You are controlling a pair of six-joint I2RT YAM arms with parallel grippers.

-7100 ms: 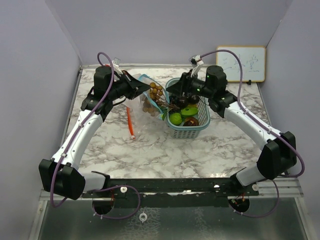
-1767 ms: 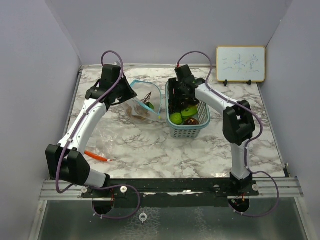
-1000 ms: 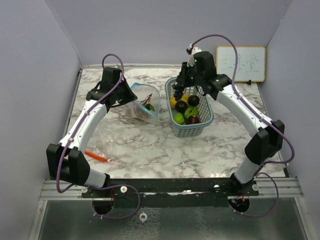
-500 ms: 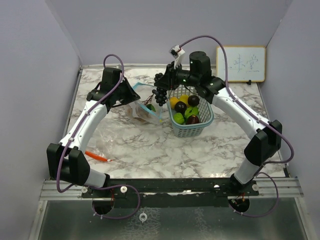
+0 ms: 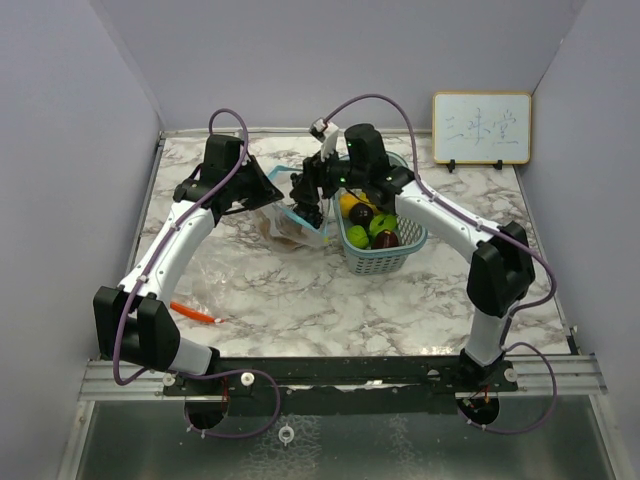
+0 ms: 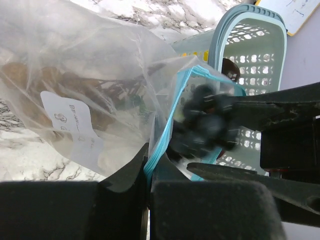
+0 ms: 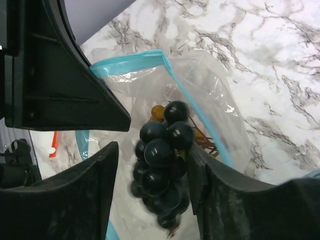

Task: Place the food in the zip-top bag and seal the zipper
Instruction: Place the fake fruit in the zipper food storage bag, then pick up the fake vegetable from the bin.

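Marble table: R hand grips dark glossy grape bunch over bag

Grape bunch: dark purple, near black. Zip-top bag: clear, teal-blue zipper strip. Basket: teal mesh. Green fruit at its 8 o'clock, yellow piece at 10. Table: white marble, grey veins.

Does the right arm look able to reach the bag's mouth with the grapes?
Likely yes: the left gripper holds the bag open by its blue rim, and the grapes in the right gripper hang at its mouth, nothing between.
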